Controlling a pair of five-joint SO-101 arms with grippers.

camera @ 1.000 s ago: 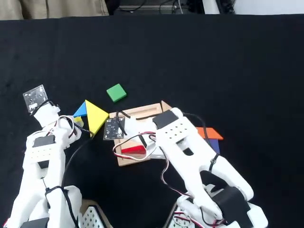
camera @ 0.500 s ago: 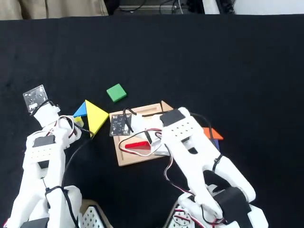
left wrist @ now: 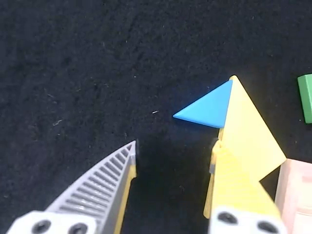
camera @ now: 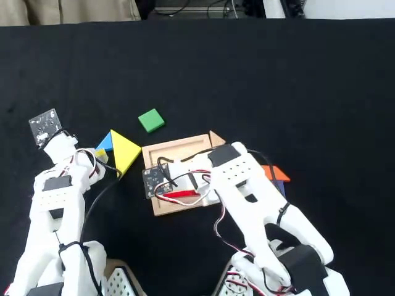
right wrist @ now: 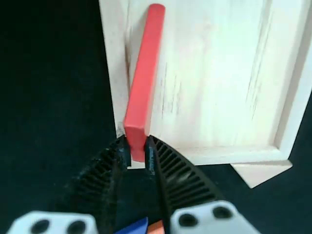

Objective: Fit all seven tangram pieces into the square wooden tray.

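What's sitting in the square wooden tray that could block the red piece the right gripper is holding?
Nothing visible. The right gripper grips the red tangram piece on edge along one wall of the square wooden tray, and the floor beside it is bare.

The square wooden tray [camera: 177, 147] is lying flat on the table, slightly rotated, its light floor mostly bare.

The red piece [right wrist: 144, 73] is standing on edge inside the tray, running along one inner wall – the right gripper [right wrist: 137, 146] is pinching one end.

The green square [camera: 151, 120] is lying flat, apart from the tray's far side.

The yellow triangle [camera: 125, 152] is lying beside the tray, touching the smaller blue triangle [camera: 105, 143].

A pale wooden triangle [camera: 215, 137] is resting against the tray's far corner.

The orange piece [camera: 276, 173] is lying on the opposite side – a dark blue piece [camera: 281, 187] is touching it.
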